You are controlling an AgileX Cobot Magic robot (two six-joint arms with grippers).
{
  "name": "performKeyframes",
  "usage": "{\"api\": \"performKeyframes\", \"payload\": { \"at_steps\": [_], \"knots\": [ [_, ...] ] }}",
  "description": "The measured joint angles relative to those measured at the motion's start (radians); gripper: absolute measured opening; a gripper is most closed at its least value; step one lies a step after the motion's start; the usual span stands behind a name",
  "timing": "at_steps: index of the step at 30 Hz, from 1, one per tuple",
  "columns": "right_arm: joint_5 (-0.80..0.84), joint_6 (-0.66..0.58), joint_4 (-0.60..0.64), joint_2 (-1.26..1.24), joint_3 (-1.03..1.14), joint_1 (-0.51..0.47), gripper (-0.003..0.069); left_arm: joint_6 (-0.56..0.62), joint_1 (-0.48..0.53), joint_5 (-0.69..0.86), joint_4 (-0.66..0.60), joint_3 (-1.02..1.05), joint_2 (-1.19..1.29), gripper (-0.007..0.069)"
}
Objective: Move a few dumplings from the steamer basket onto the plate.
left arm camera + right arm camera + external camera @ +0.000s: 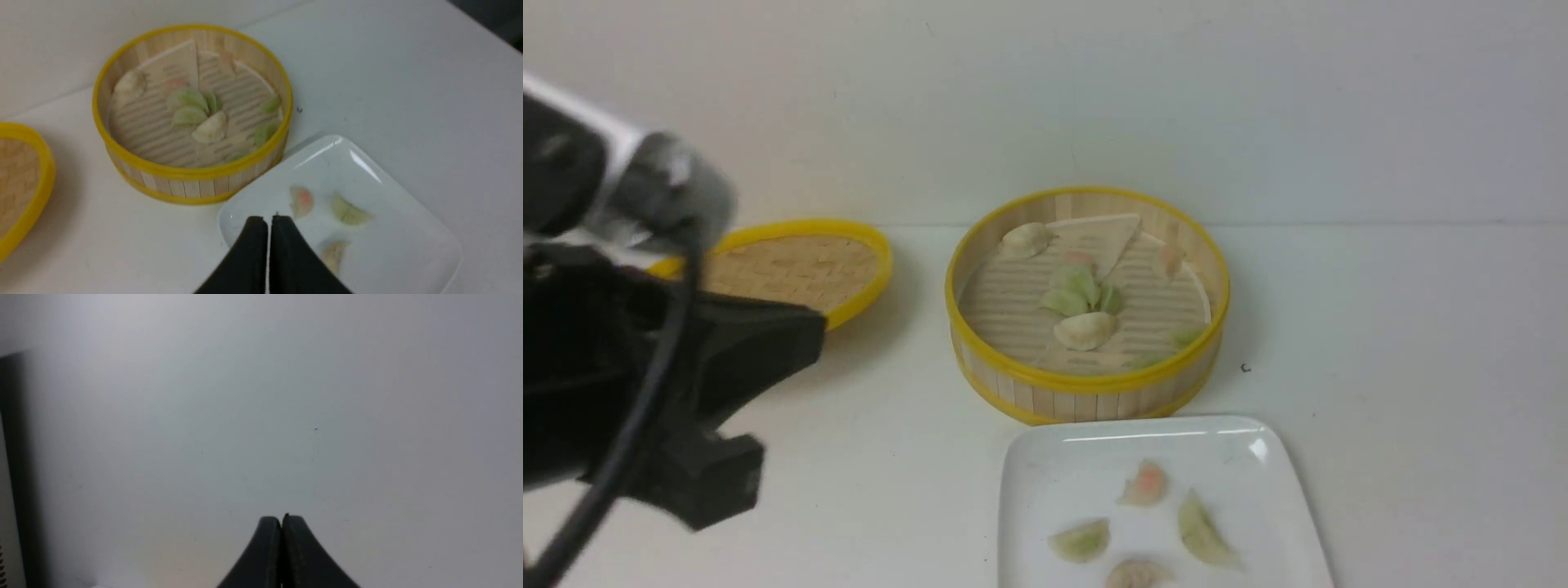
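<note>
The steamer basket (1086, 384) stands mid-table with several dumplings (1085, 331) on its ribbed floor. The white plate (1045, 474) lies just in front of it and holds several dumplings: a pink-tinted one (1145, 483), two green ones (1082, 541) and a beige one (1135, 573). My left gripper (809, 335) is raised at the left, shut and empty. In the left wrist view its tips (268, 220) sit over the plate's (408, 245) corner, beside the pink dumpling (301, 201), with the basket (196, 185) beyond. My right gripper (281, 518) is shut and empty over bare table.
The flat woven yellow-rimmed lid (800, 265) lies on the table left of the basket, partly behind my left arm. A pale triangular sheet (1094, 237) leans inside the basket at the back. A wall runs close behind the basket.
</note>
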Motion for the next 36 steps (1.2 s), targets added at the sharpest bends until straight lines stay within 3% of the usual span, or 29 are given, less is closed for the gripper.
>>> {"api": "performKeyframes", "payload": {
  "at_steps": [8,26,29,36],
  "knots": [
    [0.0,0.001,0.0,0.0,0.0,0.0,-0.0015,-0.009,0.0,-0.177,-0.004,0.233,-0.282,-0.0006],
    [0.0,-0.001,0.0,0.0,0.0,0.0,-0.0015,0.003,0.004,-0.188,0.042,0.319,-0.343,-0.0006],
    [0.0,-0.001,0.0,0.0,0.0,0.0,-0.0015,0.007,0.065,-0.257,0.074,0.4,-0.389,-0.0006],
    [0.0,-0.001,0.0,0.0,0.0,0.0,-0.0015,0.008,0.335,-0.371,0.076,0.698,-0.601,-0.0006]
  ]
}}
